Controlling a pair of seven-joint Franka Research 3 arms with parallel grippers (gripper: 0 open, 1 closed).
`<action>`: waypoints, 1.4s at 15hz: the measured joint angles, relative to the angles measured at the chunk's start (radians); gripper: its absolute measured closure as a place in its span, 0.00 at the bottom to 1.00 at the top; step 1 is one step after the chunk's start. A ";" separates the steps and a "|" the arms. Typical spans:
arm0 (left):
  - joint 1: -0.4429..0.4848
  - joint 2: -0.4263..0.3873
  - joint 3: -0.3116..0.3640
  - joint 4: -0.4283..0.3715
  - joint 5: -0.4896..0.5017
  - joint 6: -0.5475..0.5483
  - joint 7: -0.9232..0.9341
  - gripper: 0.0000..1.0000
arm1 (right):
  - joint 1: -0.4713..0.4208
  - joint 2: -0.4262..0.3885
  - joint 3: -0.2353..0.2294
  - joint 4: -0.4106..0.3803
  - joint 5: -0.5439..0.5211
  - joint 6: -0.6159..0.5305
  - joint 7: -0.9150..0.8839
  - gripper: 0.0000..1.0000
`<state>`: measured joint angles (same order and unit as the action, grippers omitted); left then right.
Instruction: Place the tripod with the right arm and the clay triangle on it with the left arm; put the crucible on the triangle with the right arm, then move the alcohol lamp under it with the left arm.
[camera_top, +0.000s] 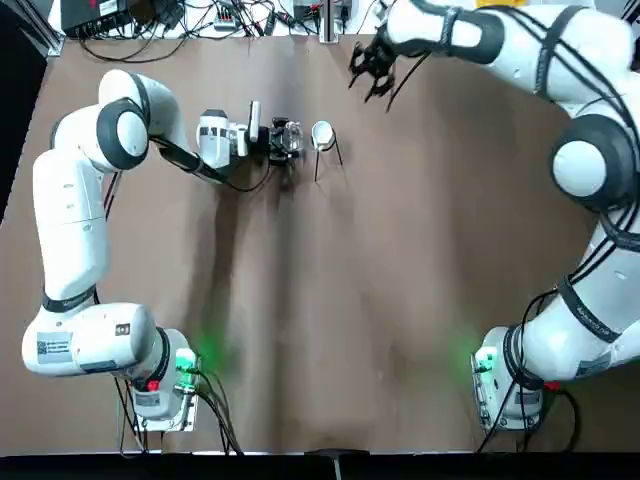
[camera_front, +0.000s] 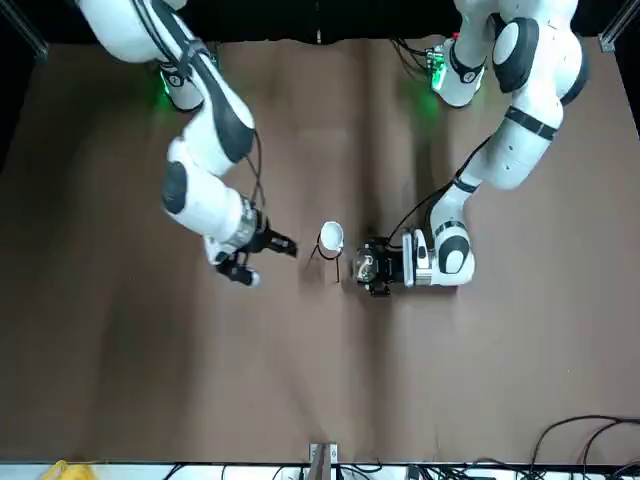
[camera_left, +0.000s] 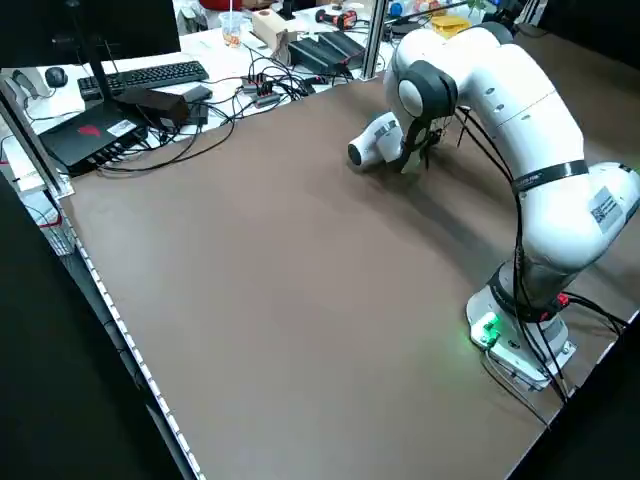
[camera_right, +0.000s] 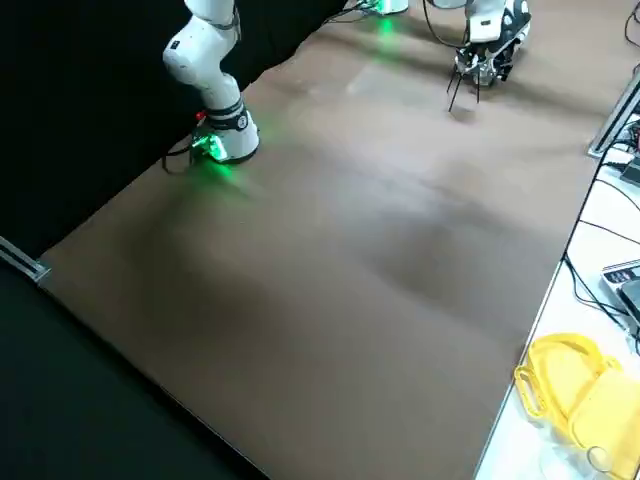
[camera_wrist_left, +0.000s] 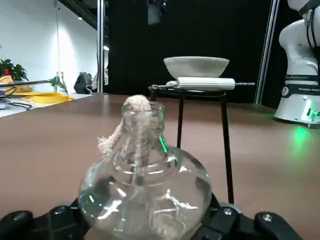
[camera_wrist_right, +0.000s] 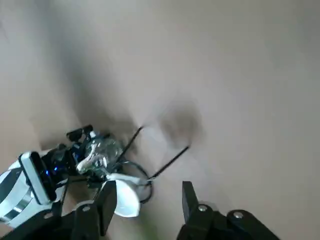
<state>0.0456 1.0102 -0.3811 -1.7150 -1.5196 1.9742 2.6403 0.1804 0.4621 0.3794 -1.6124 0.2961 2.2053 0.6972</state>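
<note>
The black wire tripod (camera_top: 318, 160) stands on the brown table at the far middle. The white clay triangle (camera_wrist_left: 205, 83) lies on its ring, and the white crucible (camera_top: 322, 133) sits on the triangle. Just beside the tripod, on the table, stands the clear glass alcohol lamp (camera_top: 289, 137) with its wick up, and my left gripper (camera_top: 281, 138) is shut on it. The lamp (camera_wrist_left: 145, 190) fills the left wrist view, with the tripod (camera_wrist_left: 225, 145) close behind. My right gripper (camera_top: 375, 65) hangs open and empty above the table, off to the tripod's far right side.
Cables and equipment (camera_top: 230, 15) line the table's far edge. A yellow object (camera_right: 575, 390) lies off the table on a side bench. The arm bases (camera_top: 160, 385) stand at the near edge, with wide bare table (camera_top: 340, 300) between them.
</note>
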 joint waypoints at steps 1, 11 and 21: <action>-0.010 0.000 0.000 -0.002 -0.006 0.002 0.000 0.19 | -0.027 -0.025 -0.001 0.000 -0.022 -0.041 0.000 0.39; -0.069 0.000 0.000 -0.034 -0.048 0.027 0.031 0.20 | -0.289 -0.196 -0.006 0.001 -0.226 -0.306 -0.235 0.39; -0.067 -0.001 0.013 -0.031 -0.056 0.028 0.036 0.01 | -0.184 -0.371 -0.248 0.003 -0.235 -0.536 -0.390 0.39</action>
<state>-0.0212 1.0087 -0.3683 -1.7457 -1.5752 2.0023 2.6760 -0.0037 0.0911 0.1318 -1.6090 0.0611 1.6690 0.3074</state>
